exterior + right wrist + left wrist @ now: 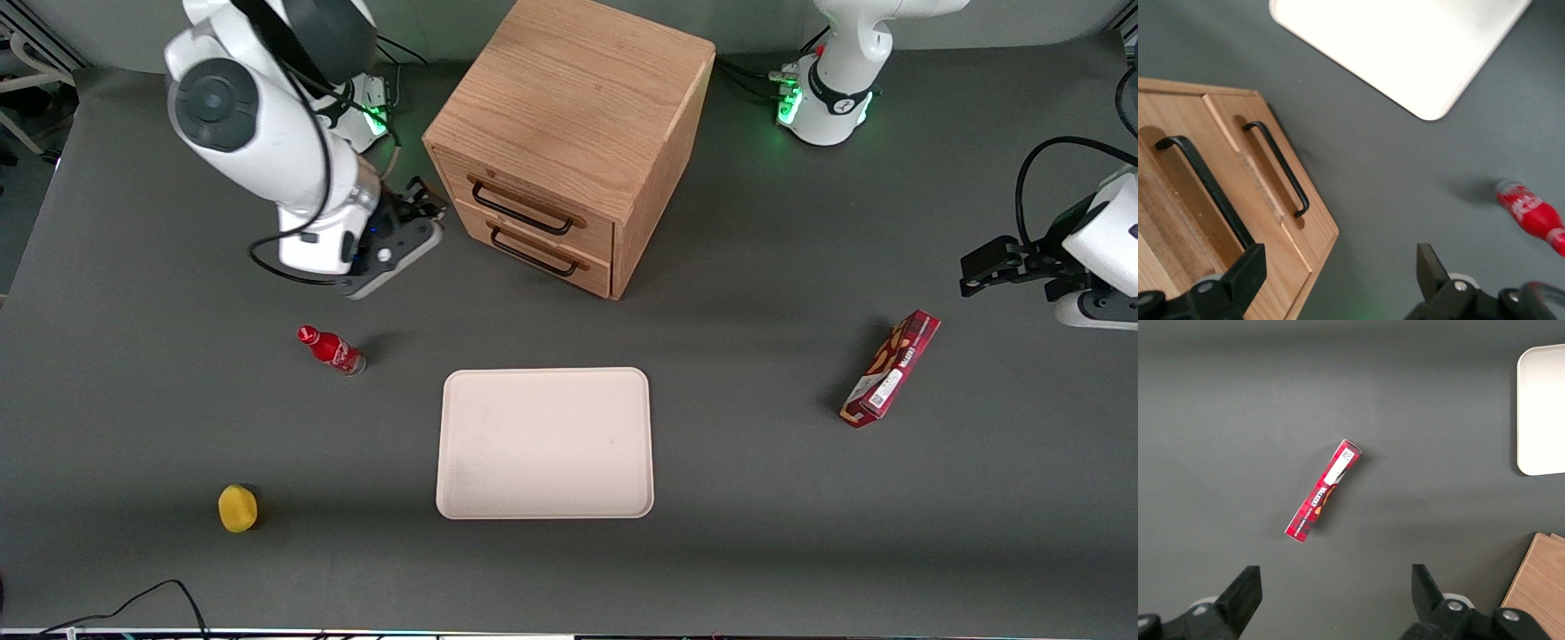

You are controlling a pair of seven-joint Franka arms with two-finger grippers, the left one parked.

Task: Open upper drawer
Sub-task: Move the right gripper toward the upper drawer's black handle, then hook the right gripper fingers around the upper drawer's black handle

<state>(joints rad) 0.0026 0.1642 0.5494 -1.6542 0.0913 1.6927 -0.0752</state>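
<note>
Jaws are spread wide, holding nothing. Your gripper (pixel 418 209) hangs beside the cabinet (pixel 578 98), near its front corner toward the working arm's end of the table, at approx 9 o'clock from the handles in the front view. In the wrist view the fingers (pixel 1248 270) straddle open table w/ the cabinet's front edge just under one of them.

Upper drawer (pixel 533 200) is shut, flush w/ the cabinet face; its black bar handle (pixel 520 209) sits directly above the bottom drawer (pixel 544 253). Don't mix them up: in the wrist view the upper handle (pixel 1205 190) is the one closer to the finger; the bottom drawer's handle (pixel 1281 167) is one step further out.

To do this step well, IMO:
- Swing the gripper round to face the drawer front, approx 7 o'clock of the handle in the front view, since the cabinet is turned at an angle to the table.
- Line the fingers across the bar, near mid-span, so the pull doesn't skew the drawer.
- Keep jaws wide until the bar is between the pads, then close.
- Pull straight along the drawer's slide axis, not the table edge.

Watch clearance vs the red bottle (pixel 332 349) nearby. The tray (pixel 544 443) lies at roughly 6 o'clock from the cabinet, prob. apart enough for the drawer's travel.
</note>
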